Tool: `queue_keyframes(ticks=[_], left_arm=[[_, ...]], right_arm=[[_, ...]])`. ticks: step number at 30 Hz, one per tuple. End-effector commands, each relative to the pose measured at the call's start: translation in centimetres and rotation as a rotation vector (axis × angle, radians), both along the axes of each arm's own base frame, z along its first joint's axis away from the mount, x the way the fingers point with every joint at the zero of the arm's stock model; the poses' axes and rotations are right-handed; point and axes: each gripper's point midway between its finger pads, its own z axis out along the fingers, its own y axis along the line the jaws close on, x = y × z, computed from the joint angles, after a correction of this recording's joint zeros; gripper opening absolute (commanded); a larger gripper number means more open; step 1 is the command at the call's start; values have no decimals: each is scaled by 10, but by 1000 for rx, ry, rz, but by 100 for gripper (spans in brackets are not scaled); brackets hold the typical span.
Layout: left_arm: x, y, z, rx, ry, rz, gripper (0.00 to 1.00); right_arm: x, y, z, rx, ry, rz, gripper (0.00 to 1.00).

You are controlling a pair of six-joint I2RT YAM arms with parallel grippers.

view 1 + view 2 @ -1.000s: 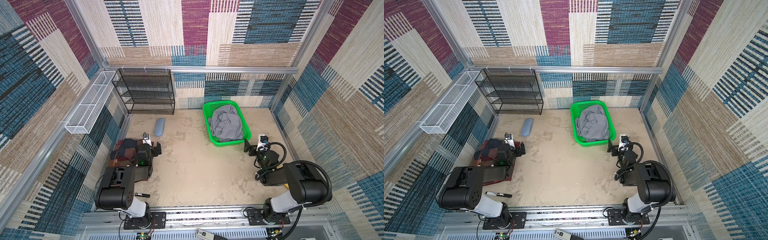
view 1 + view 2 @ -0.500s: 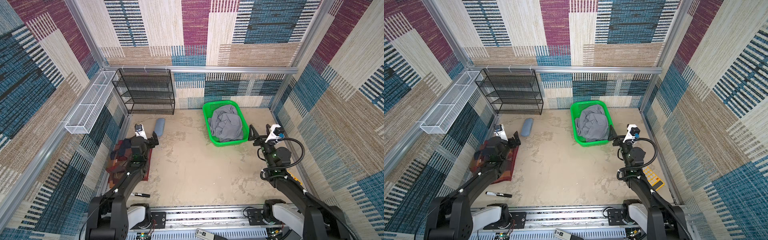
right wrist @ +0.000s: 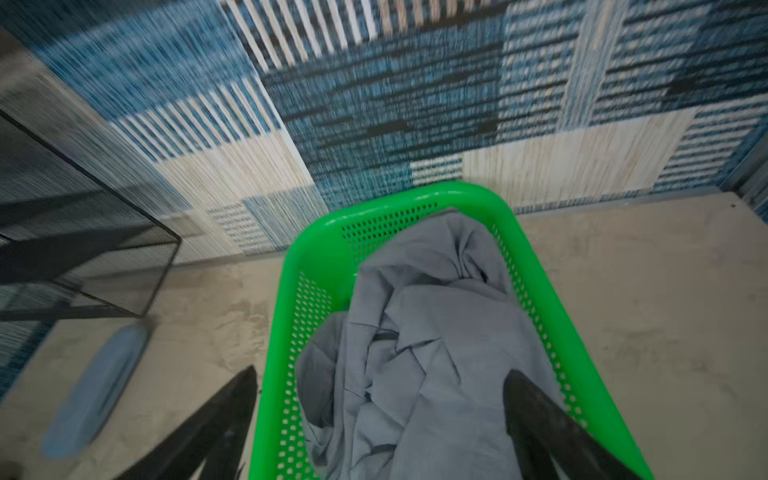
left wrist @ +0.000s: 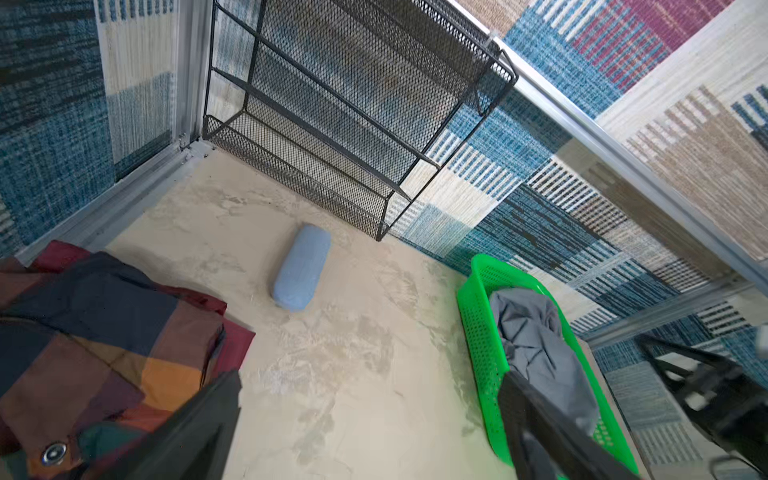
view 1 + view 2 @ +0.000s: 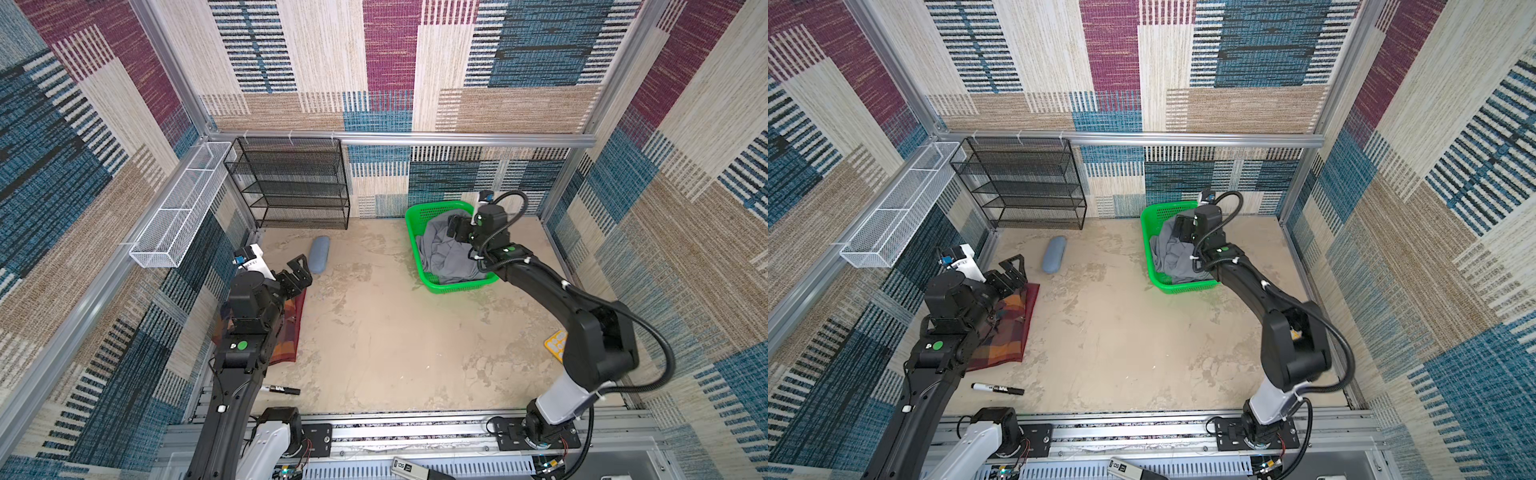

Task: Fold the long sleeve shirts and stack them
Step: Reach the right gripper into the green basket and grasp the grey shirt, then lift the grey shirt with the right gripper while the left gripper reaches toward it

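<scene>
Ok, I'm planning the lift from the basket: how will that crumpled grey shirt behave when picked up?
Probably floppy: the crumpled grey cloth shirt lies in soft folds, so it should sag from one pinch. Likely light: the cloth looks thin. It might catch on the green perforated plastic basket it fills.

Floor centre (image 5: 395,340) open; rack (image 5: 291,187), basket (image 5: 461,286) crowd far edge.

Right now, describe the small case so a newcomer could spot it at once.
Find the black mesh rack against the back wall. On the tabletop just in front of it lies the case: a small blue-grey rounded oblong, plain, unlike the patchwork plaid shirt nearby.
</scene>
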Motion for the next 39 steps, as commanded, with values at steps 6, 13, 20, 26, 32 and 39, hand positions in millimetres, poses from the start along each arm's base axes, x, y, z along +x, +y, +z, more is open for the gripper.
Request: queue_keyframes(ticks=[6, 13, 20, 26, 32, 39], left_arm=[[-20, -21, -33, -3, 101, -101, 97], [-17, -32, -43, -28, 128, -149, 94], [-14, -43, -44, -34, 146, -208, 91], [-13, -63, -28, -40, 117, -324, 87], [-14, -98, 6, -79, 74, -505, 82], [-33, -116, 43, -109, -10, -592, 83]], right_arm=[[31, 7, -107, -216, 312, -3, 78], [48, 18, -169, -235, 423, 28, 71], [49, 40, -169, -85, 428, 128, 27], [49, 58, -58, 42, 247, 232, 0], [21, 73, 92, 140, 26, 361, 0], [-61, 96, 232, 278, -224, 603, 0]])
